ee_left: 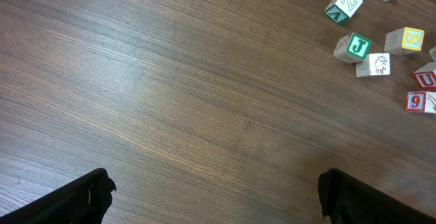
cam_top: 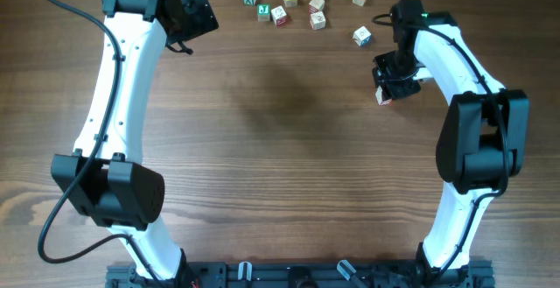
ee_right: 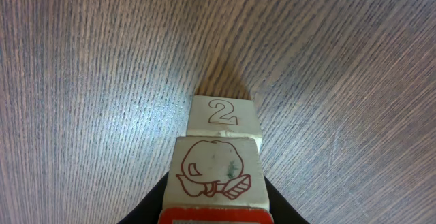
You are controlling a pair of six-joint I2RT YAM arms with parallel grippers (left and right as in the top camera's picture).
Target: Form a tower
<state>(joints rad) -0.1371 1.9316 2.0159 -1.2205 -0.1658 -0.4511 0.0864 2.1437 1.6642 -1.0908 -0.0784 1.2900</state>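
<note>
Tower [ee_right: 218, 157] — pale stacked cubes, red-outlined prints

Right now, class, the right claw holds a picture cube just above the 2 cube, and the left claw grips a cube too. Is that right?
Not quite. The left claw grips nothing: it is open, and the left wrist view shows only bare table between its fingers. The rest stands: the right claw holds the picture cube just above the 2 cube.
</note>
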